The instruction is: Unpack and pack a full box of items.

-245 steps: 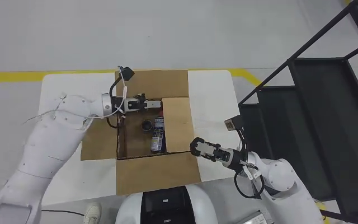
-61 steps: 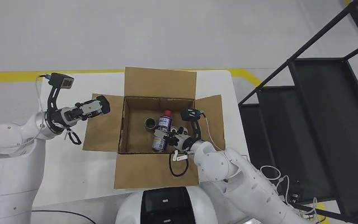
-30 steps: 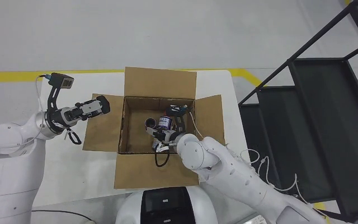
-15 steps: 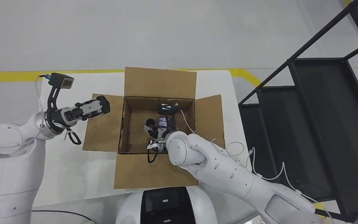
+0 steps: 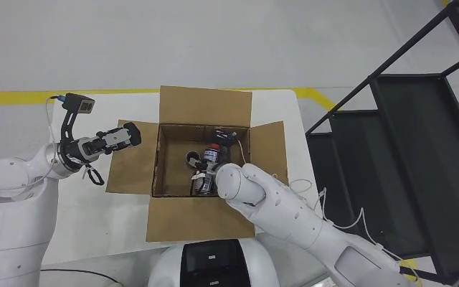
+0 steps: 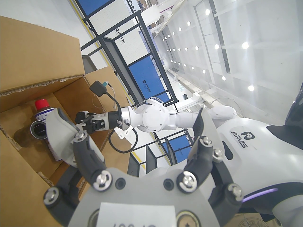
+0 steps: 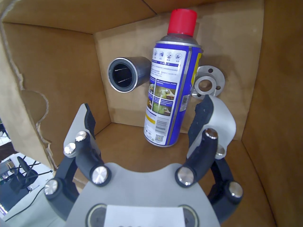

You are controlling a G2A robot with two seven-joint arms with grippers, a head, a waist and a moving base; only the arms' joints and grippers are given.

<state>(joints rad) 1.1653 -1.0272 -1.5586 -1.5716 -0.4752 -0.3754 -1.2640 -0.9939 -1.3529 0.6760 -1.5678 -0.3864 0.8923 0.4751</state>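
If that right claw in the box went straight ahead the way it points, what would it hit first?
Most likely the blue spray can, which sits straight ahead of the open right gripper; depth is unclear.

Box [image 7: 59, 60]: matt brown corrugated cardboard, edges torn rough. Spray can [image 7: 170, 88]: glossy printed metal, bare metal shoulder, smooth red plastic cap [image 7: 182, 22]; tube [image 7: 132, 72] and flange [image 7: 209, 83]: dull grey metal. Right pincer [image 7: 146, 106]: matt black pads [image 7: 200, 119], smooth pale-grey plastic shells [image 7: 223, 116], shiny screws [image 7: 184, 174].
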